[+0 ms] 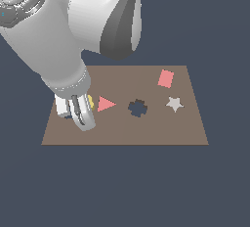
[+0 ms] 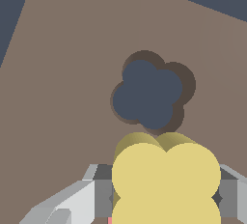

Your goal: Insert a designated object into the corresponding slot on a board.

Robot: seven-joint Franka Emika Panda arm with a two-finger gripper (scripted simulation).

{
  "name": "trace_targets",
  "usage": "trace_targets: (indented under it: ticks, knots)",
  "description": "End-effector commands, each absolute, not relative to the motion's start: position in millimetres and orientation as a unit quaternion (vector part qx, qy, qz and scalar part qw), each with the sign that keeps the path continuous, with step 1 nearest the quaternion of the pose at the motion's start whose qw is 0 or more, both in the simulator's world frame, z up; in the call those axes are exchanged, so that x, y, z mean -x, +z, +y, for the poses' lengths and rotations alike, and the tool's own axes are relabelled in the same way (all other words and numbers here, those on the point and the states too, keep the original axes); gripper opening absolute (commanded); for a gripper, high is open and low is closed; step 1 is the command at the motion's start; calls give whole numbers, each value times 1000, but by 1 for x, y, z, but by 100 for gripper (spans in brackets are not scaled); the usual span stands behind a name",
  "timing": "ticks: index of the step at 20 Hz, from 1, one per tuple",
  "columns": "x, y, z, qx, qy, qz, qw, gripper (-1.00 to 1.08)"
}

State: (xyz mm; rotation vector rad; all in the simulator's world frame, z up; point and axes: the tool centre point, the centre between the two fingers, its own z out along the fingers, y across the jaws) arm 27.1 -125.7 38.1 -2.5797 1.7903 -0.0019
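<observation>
My gripper (image 1: 74, 114) is shut on the yellow rounded block (image 1: 91, 102), holding it over the brown board (image 1: 146, 134) near the end at the exterior view's left. In the wrist view the block (image 2: 166, 179) sits between the grey fingers (image 2: 99, 194), above the board (image 2: 62, 73). The slot (image 2: 149, 92), a dark hole with rounded lobes, lies just beyond the block and is uncovered. In the exterior view the slot is in plain sight to the right of the gripper.
On the board are a red triangle (image 1: 105, 104), the notched flower-like hole (image 1: 137, 107), a pale grey star (image 1: 174, 104) and a red square (image 1: 166, 78). The arm's bulky links (image 1: 63, 40) hang over the board's left half in the exterior view.
</observation>
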Motion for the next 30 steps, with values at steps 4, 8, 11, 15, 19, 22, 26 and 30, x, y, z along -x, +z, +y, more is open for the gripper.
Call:
trace_targets:
  ticks: [4, 8, 11, 15, 19, 22, 26, 30]
  knots:
    - [-38, 39, -146, 768, -1, 641, 1, -100]
    - [-42, 40, -158, 736, 0, 677, 1, -100]
    - [-44, 40, -165, 718, 0, 696, 1, -100]
    - [-45, 41, -171, 700, 0, 714, 1, -100]
    - [-45, 41, -174, 693, 0, 721, 1, -100]
    - [-45, 41, -174, 694, 0, 720, 1, -100]
    - [-45, 40, -174, 695, 0, 719, 0, -100]
    - [-45, 31, -173, 695, 0, 719, 1, -100]
